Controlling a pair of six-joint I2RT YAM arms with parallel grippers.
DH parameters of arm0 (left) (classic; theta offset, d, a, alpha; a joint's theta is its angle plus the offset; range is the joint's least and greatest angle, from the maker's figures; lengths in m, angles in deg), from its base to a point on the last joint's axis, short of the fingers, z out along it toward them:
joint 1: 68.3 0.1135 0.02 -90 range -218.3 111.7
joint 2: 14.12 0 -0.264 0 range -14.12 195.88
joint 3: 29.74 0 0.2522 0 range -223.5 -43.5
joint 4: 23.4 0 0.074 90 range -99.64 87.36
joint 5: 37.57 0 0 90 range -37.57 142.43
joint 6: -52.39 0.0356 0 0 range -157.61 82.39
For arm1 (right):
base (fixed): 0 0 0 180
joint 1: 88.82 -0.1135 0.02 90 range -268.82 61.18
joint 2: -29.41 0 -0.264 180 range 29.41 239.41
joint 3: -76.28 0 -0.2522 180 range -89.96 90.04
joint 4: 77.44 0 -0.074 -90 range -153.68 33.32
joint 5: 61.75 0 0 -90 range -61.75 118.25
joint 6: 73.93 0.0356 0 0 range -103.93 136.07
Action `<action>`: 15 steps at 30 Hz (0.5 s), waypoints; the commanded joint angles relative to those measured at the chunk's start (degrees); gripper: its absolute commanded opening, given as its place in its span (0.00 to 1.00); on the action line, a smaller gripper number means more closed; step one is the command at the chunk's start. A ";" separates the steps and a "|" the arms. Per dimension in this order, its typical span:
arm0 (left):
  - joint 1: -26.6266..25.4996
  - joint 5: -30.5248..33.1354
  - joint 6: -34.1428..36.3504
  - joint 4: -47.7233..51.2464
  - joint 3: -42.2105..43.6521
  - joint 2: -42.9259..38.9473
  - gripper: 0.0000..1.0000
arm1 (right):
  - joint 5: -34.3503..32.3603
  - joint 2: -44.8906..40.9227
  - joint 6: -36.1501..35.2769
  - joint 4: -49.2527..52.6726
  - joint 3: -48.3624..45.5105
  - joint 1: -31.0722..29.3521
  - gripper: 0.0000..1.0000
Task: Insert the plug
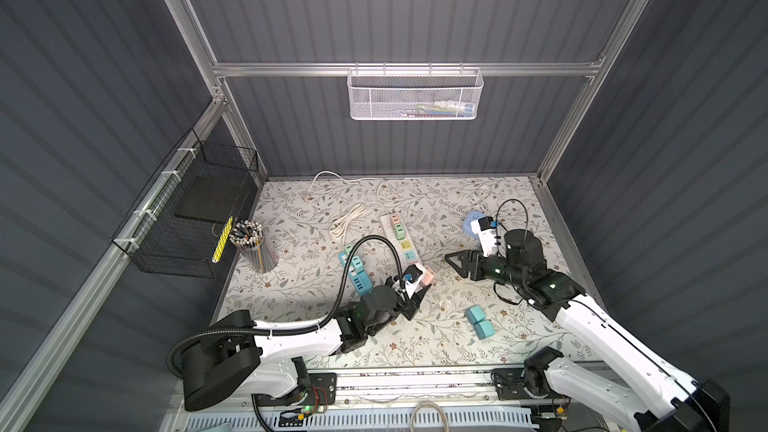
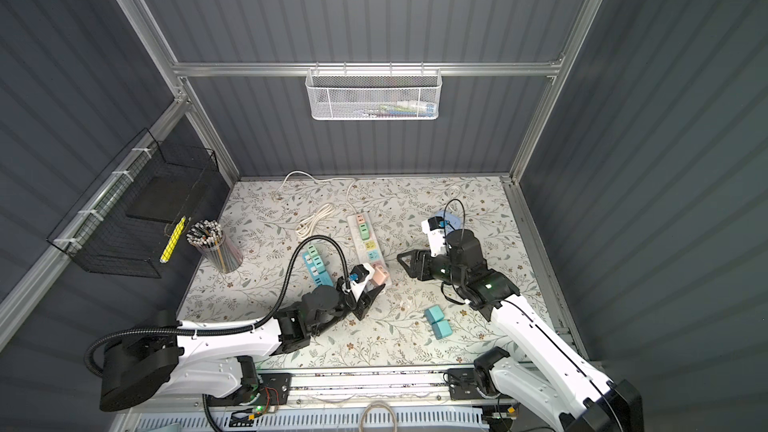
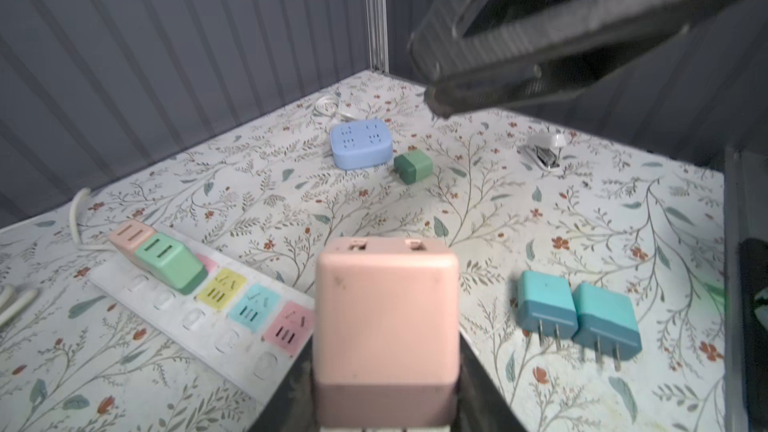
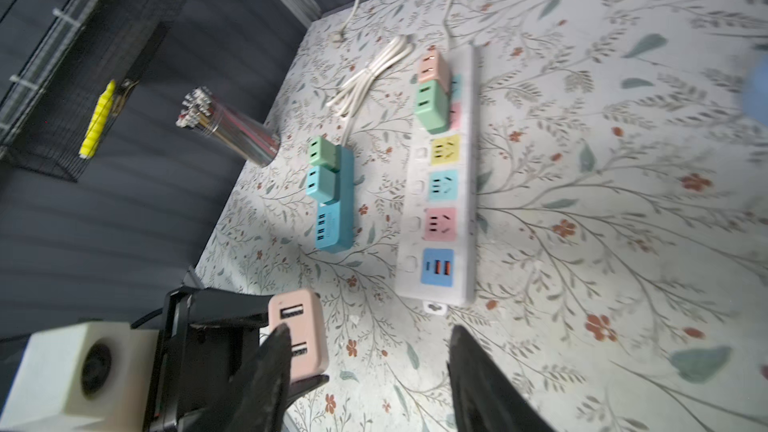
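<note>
"Pink plug [image 3: 386,317] at the middle of the floral table [image 3: 540,209]: who has it?" (Desk)

"The left gripper [image 3: 386,392]. Its fingers [image 3: 478,392] clamp the cube's two flanks, drawn in tight against the body. It hangs just off the near end of the white power strip [image 4: 415,201], above the cloth and in no socket." (Bench)

"Why held that way?" (Desk)

"Gripping the sides leaves the USB face clear, as the right wrist view shows. The prongs appear in no view, so I cannot tell which way they point. My reading is that they face back into the gripper, and the cube wants turning or a change of hands before it can go down." (Bench)

"And the right gripper [image 4: 370,371]?" (Desk)

"Empty, jaws about half apart. One finger [image 4: 270,367] crosses in front of the cube in its own wrist view; whether it touches, I cannot tell. In both top views it stands just beside the strip's near end, tips toward the left gripper." (Bench)

"Where would the plug go?" (Desk)

"A pink socket [image 4: 440,224] lies free near that end. A pink charger [image 4: 432,66] and a green charger [image 4: 432,105] fill the far end. Insertion, by the look of it, is not yet begun." (Bench)
</note>
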 commanded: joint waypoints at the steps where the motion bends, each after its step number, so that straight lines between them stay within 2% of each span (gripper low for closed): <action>1: 0.83 0.00 -0.08 -3.72 -0.04 -1.76 0.20 | 2.27 2.37 -3.34 -1.67 2.79 -3.02 0.62; 9: 0.94 -1.19 -1.08 -1.64 -0.08 -2.82 0.20 | 3.67 7.70 -4.24 -2.72 4.63 -6.84 0.61; 15: 0.94 -1.21 -0.83 -1.46 -0.11 -2.96 0.20 | 3.94 10.78 -3.63 -4.52 4.98 -8.06 0.54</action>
